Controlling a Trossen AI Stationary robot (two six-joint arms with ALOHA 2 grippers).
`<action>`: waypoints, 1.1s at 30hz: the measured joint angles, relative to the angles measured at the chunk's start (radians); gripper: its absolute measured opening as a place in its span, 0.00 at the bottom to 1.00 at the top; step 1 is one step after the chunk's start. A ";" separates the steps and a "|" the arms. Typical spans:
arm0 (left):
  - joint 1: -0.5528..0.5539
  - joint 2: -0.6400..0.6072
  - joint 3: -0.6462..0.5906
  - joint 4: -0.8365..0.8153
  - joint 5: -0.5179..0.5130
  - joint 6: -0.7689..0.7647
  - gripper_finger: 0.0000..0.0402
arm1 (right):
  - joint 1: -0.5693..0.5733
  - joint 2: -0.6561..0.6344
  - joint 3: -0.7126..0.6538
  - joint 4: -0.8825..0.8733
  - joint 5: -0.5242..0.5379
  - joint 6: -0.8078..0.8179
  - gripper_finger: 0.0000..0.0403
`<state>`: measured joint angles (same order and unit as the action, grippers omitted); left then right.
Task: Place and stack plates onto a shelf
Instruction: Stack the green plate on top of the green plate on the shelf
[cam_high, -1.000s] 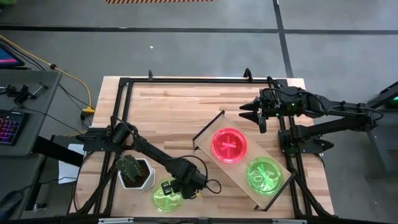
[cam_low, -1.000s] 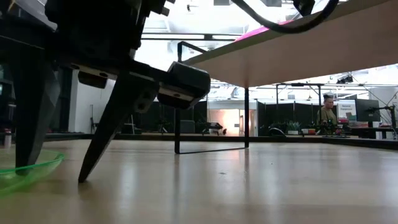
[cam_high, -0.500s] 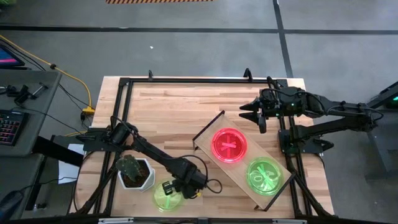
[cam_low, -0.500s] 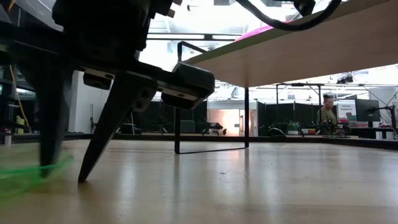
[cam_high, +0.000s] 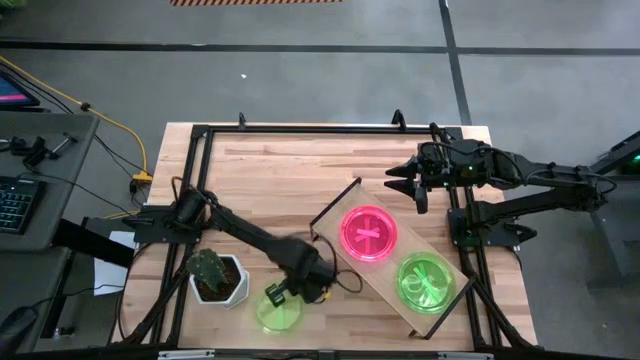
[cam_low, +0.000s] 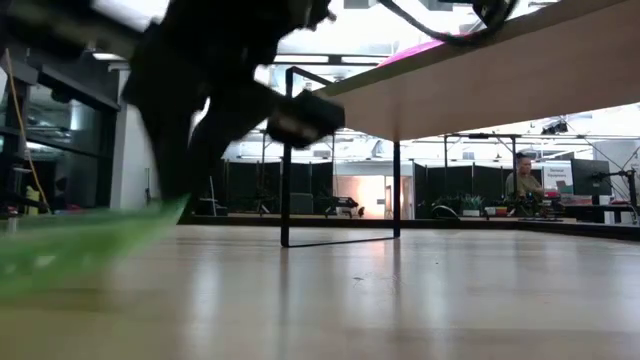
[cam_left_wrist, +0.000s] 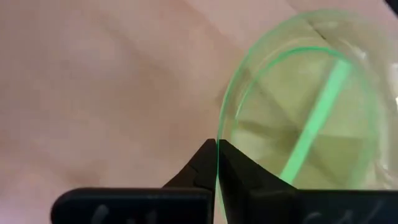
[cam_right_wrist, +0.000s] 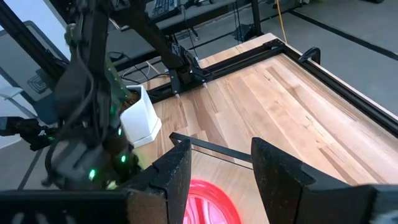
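Left tool (cam_left_wrist: 217, 163) pinches a green plate (cam_high: 279, 313) by its rim at the counter's six o'clock, so it can lift toward the shelf (cam_high: 330, 238); right tool (cam_right_wrist: 217, 163), spread, waits at two o'clock.

The high view looked straight down on the whole table (cam_high: 300, 165), taking in both arms and the shelf (cam_high: 385, 262) lying on a diagonal. The low view sat at table height close under the shelf (cam_low: 500, 75), facing level across the wood into the room beyond. The left wrist view looked very closely past the left gripper (cam_left_wrist: 217, 155) at a green plate (cam_left_wrist: 298, 118) near the shelf's end; the high view shared that green plate (cam_high: 277, 313). The right wrist view faced over the shelf toward the white pot (cam_right_wrist: 140, 118), seen from above too (cam_high: 220, 278).
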<state>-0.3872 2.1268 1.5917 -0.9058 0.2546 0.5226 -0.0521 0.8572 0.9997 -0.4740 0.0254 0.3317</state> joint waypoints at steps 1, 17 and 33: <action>0.010 -0.019 0.000 -0.014 0.001 -0.009 0.00 | 0.000 0.000 0.000 0.000 0.000 0.003 0.37; 0.146 -0.466 0.002 -0.016 0.060 -0.432 0.00 | 0.000 0.000 0.000 0.000 -0.001 0.000 0.37; 0.232 -0.425 0.004 0.655 -0.226 -1.142 0.00 | 0.000 -0.089 0.000 0.148 0.025 0.007 0.37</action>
<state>-0.1548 1.7021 1.5955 -0.2509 0.0286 -0.6197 -0.0525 0.7683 0.9993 -0.3257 0.0508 0.3384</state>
